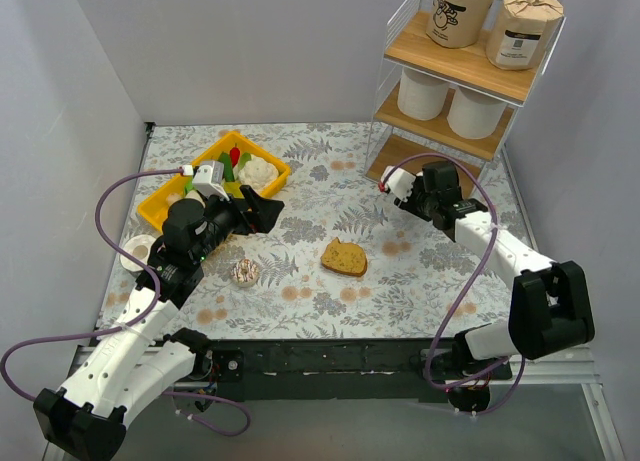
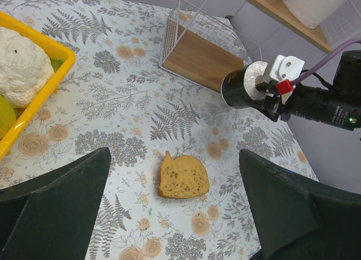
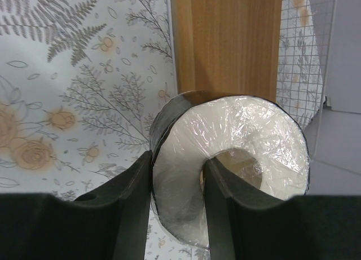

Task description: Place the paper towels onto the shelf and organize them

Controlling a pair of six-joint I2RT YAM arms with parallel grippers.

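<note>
Right wrist view up close on the dark-wrapped roll, lower edge cut off, with the right gripper clamped on its wall, one finger in the hollow core, just beside the bottom board of the shelf. Print on the two tan rolls up top too small to read, white rolls on the middle tier. Over fern-print cloth, left gripper spread wide and empty, plain white walls around.

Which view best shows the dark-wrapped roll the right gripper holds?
Right wrist: the dark-wrapped roll shows large, right gripper pinching its wall through the core. Left wrist shows it small, side-on; top external barely shows it.
</note>
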